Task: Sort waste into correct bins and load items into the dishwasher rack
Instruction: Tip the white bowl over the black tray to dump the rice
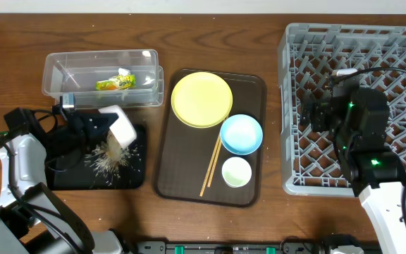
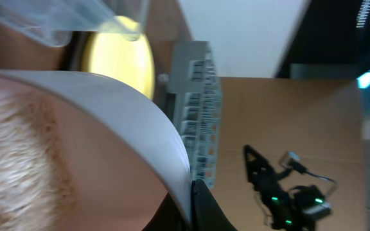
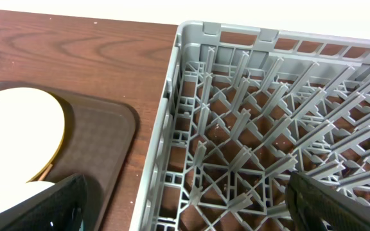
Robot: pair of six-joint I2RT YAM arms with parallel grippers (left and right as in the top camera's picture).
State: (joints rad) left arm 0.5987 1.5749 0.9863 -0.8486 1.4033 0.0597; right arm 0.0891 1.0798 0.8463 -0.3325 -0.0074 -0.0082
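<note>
My left gripper (image 1: 94,128) is shut on the rim of the white bowl (image 1: 120,127) and holds it tipped over the black tray (image 1: 136,176). Rice grains (image 1: 108,156) lie scattered on that tray. In the left wrist view the bowl (image 2: 127,109) fills the lower left of the frame, with rice (image 2: 11,147) still inside. The snack wrapper (image 1: 115,83) lies in the clear container (image 1: 62,70). The paper scrap lies there too. The yellow plate (image 1: 201,99), blue bowl (image 1: 241,133), small white cup (image 1: 236,172) and chopsticks (image 1: 211,168) sit on the brown tray. My right gripper (image 3: 191,212) is open and empty above the left side of the rack (image 3: 172,96).
The brown serving tray (image 1: 256,85) lies between the black tray and the grey rack (image 1: 400,42). The rack holds nothing. The clear container stands just behind the black tray. The yellow plate (image 3: 18,122) shows at the left of the right wrist view.
</note>
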